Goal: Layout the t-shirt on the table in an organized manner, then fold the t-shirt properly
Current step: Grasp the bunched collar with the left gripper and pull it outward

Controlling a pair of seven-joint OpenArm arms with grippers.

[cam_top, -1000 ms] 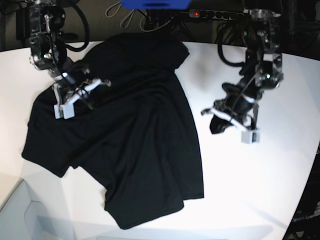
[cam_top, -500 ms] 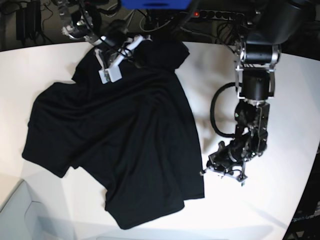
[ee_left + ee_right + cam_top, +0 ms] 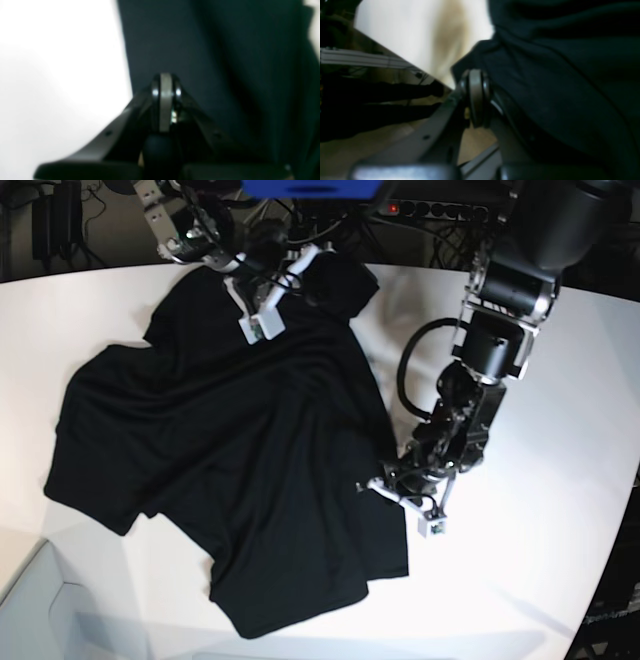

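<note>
On the white worktop [image 3: 560, 380] the t-shirt [image 3: 250, 470] lies rumpled, left of centre in the base view, its long axis running from the far edge down toward the near edge. Our right end effector [image 3: 285, 280] is clenched at the shirt's far edge and the left end effector [image 3: 400, 490] clenched at its side hem; whether either pinches cloth we cannot tell. We judge we should draw the fabric outward evenly, low and slow, to flatten folds.

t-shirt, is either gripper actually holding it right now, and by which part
Both grippers are shut at the t-shirt: the left gripper at its side edge, the right gripper at its far end. The blurred wrist views don't confirm pinched fabric.
</note>
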